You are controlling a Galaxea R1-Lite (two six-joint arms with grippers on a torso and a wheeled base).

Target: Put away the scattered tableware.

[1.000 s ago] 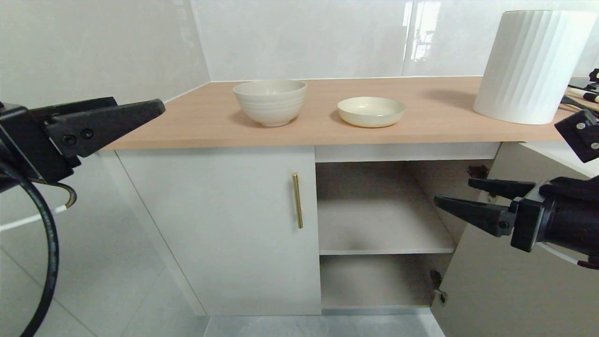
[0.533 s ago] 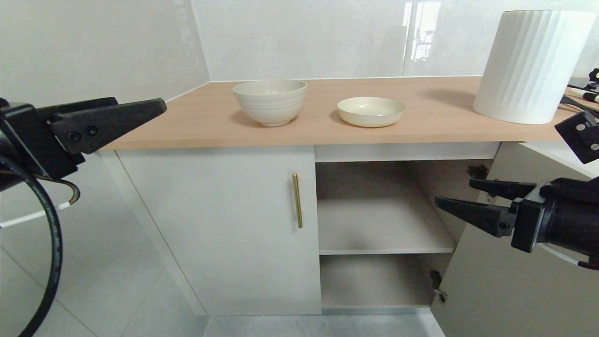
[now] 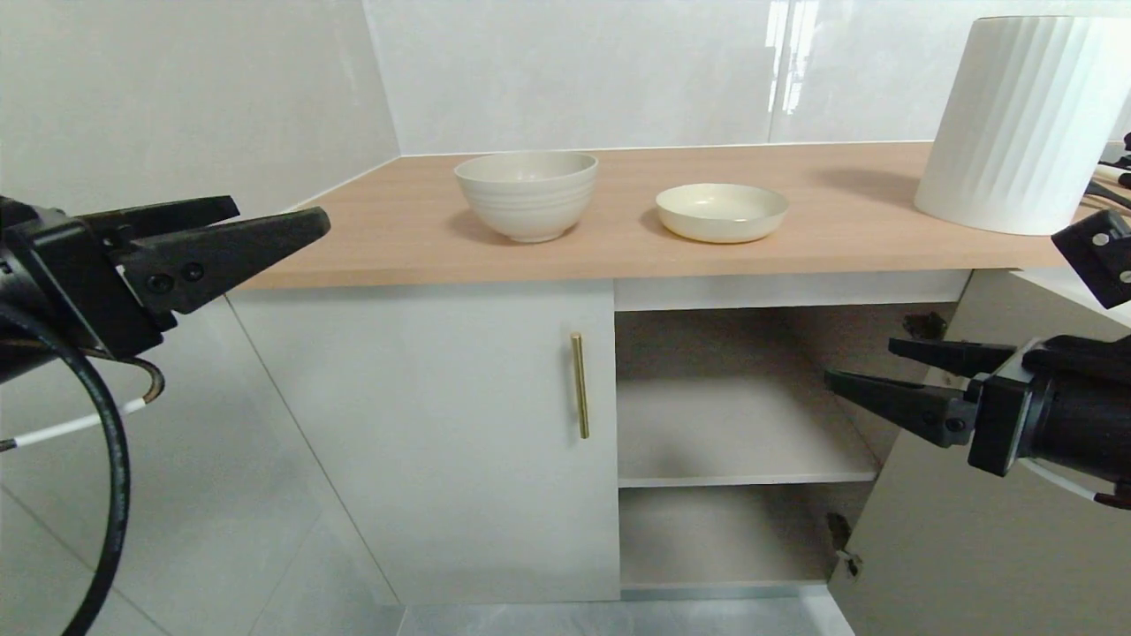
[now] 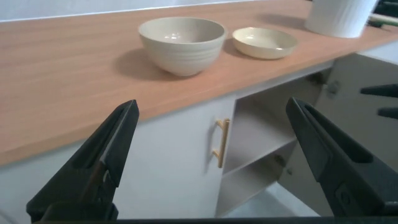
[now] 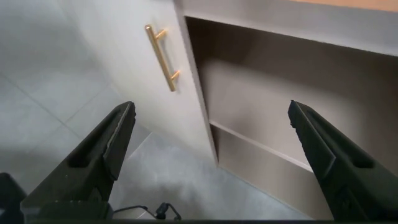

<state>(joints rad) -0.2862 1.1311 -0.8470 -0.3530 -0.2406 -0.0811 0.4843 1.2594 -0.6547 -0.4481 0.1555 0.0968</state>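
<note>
A deep cream bowl (image 3: 527, 194) (image 4: 181, 44) and a shallow cream dish (image 3: 722, 212) (image 4: 265, 42) stand side by side on the wooden countertop (image 3: 618, 238). My left gripper (image 3: 274, 221) (image 4: 211, 118) is open, held off the counter's left end, left of the bowl and at about counter height. My right gripper (image 3: 861, 371) (image 5: 211, 134) is open too, low on the right, in front of the open cabinet compartment (image 3: 733, 415) (image 5: 298, 112) and empty.
A tall white ribbed container (image 3: 1025, 124) stands at the counter's right end, with utensils (image 3: 1109, 172) beyond it. The left cabinet door (image 3: 442, 433) is closed, with a brass handle (image 3: 580, 385) (image 5: 163, 56). The right door (image 3: 990, 530) hangs open beside my right arm. Inside are two bare shelves.
The whole head view has shifted slightly rightward, so the camera moved. My left gripper has edged a little toward the counter. The right gripper has barely moved.
</note>
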